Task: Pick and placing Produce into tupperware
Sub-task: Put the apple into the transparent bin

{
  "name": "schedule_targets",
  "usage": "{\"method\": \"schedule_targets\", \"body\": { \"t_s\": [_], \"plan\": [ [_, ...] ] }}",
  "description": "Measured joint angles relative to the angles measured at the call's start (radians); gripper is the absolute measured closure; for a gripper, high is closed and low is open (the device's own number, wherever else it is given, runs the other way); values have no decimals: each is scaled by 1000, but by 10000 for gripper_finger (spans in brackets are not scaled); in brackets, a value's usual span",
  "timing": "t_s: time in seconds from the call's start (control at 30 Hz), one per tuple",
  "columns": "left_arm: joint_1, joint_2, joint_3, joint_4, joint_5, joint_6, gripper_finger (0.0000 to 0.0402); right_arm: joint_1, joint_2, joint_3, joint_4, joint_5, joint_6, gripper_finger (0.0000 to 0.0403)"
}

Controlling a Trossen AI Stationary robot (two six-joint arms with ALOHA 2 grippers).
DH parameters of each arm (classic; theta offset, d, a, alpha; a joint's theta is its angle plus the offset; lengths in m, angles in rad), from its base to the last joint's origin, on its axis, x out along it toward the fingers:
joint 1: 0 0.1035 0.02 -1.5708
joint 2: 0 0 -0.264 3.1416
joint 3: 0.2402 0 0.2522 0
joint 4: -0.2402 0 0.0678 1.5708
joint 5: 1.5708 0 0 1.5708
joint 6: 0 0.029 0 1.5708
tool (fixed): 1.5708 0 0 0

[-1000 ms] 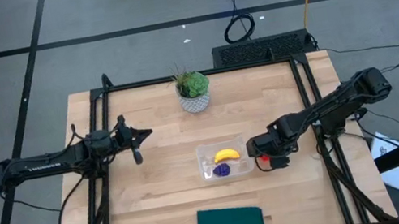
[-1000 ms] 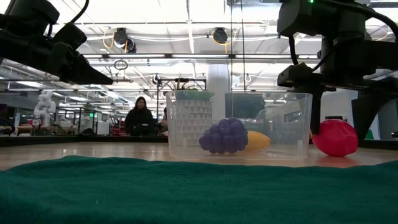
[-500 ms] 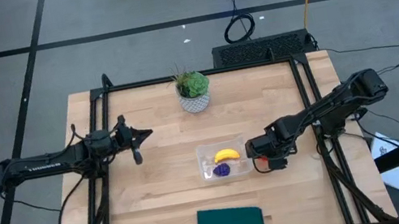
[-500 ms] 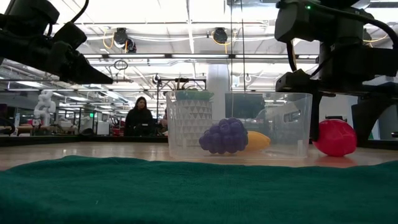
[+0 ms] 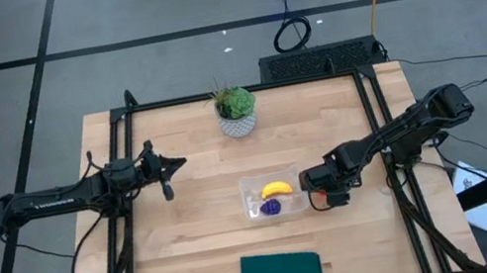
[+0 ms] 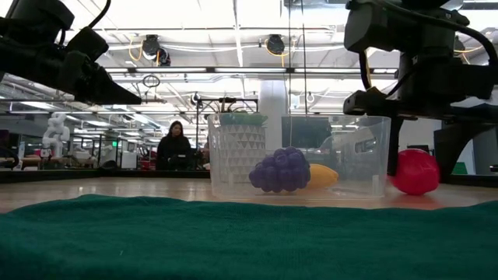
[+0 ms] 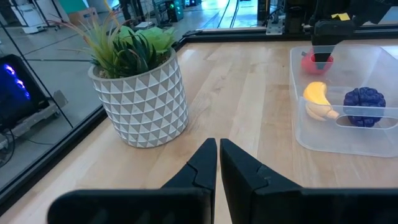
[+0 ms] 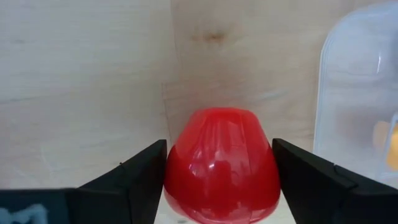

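Right gripper sits low on the table, just outside the clear container's right wall. We see its fingers against both flanks of the red fruit, which rests on the wood. Banana and purple piece lie inside the container. Left gripper, pinched shut and empty, hangs near the left edge.

Right end effector sits beside the tupperware holding banana and purple item.
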Motion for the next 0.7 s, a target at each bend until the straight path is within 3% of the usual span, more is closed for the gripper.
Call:
{"method": "schedule_targets", "body": {
  "t_s": [0.7],
  "plan": [
    [0,0,0,1,0,-5,376,0,-12,32,-10,53,60,134]
  ]
}}
